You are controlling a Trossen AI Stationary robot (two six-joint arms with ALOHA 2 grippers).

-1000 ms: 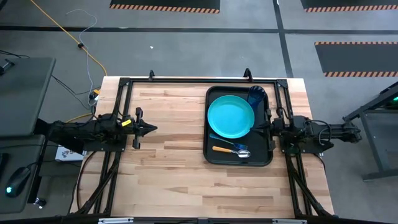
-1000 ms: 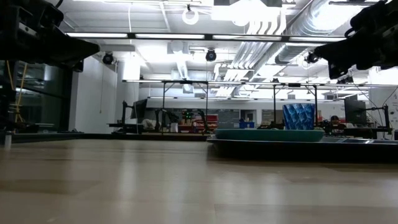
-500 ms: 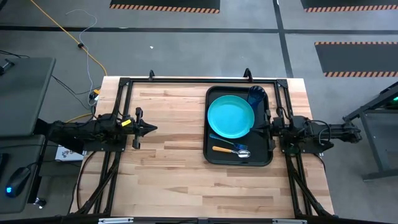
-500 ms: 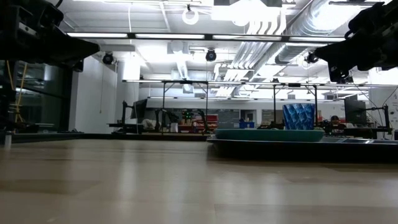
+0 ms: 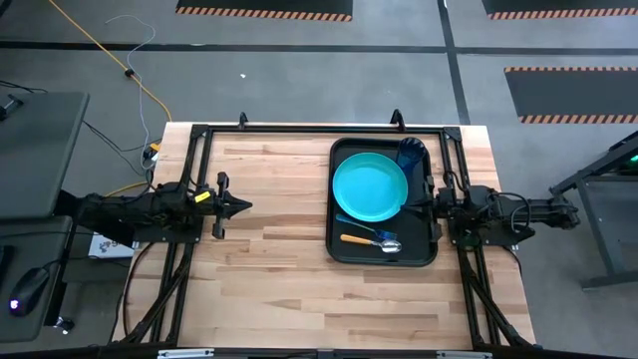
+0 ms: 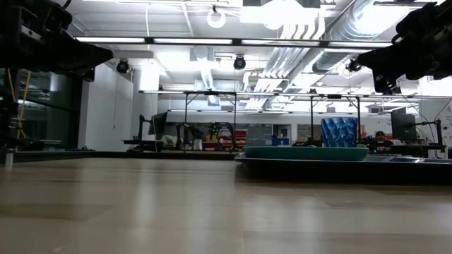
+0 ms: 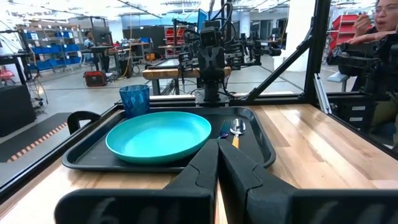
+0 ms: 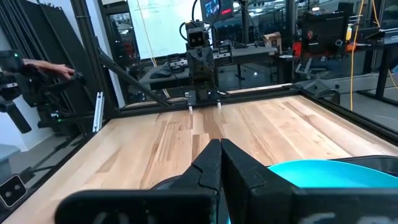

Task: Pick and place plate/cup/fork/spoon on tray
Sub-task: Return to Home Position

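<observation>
The black tray [image 5: 344, 251] lies on the table's right half. On it rest the turquoise plate [image 5: 370, 187], the dark-blue cup [image 5: 411, 153] at its far right corner, and the dark-handled fork [image 5: 357, 224] and the orange-handled spoon [image 5: 367, 240] near its near edge. My left gripper [image 5: 245, 206] is shut and empty at the table's left, raised above the wood. My right gripper [image 5: 429, 205] is shut and empty over the tray's right rim. The left wrist view shows the plate [image 7: 159, 135], the cup [image 7: 135, 101] and the spoon [image 7: 236, 129].
A black metal frame [image 5: 299, 130] runs round the table's edges. Bare wood [image 5: 269, 239] lies between my left gripper and the tray. Beyond the table is a workshop floor with a yellow cable [image 5: 110, 60]; a person [image 7: 379, 25] shows in the room behind.
</observation>
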